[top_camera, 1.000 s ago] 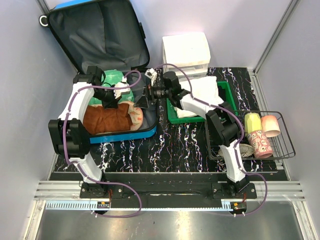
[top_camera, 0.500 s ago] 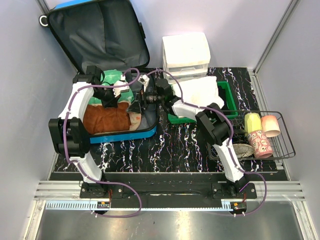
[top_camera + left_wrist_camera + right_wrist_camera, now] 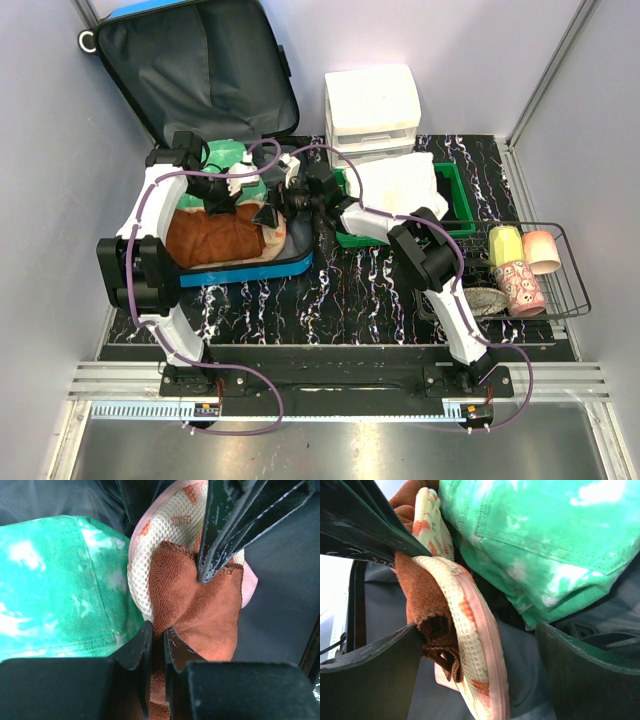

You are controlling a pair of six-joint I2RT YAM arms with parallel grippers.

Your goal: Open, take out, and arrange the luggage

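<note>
**Both grippers inside the open case, the pouch between the right jaws**

The luggage (image 3: 250,270) sits on the left half of the table, straight ahead of the left arm's base, so the left arm is the nearer one. The right arm has to reach across to its own left to get in. The case is open. Its lid leans back against the far wall with the dark lining facing the arms, and the base lies flat with its mouth upward. A wheel shows at the lid's far-left corner, so I judge the long axis to run left to right across the table, with the hinge along the far side.

The left gripper (image 3: 157,632) is almost closed, its jaws pinching a fold of the brown towel (image 3: 200,605) near the middle of the base. Just beside the towel lies the green tie-dye garment (image 3: 50,590), toward the hinge.

The right gripper (image 3: 477,630) is spread wide and holds nothing. The mesh pouch (image 3: 480,645) stands on edge between its jaws, nearer one finger than the other. The pouch's pink zipper edge runs lengthwise through the gap, across the line of closing. The towel is tucked against the pouch, touching it.

The next move turns on that overlap. Closing here would likely catch the pouch across its thin side, and might catch a fold of towel with it.
</note>
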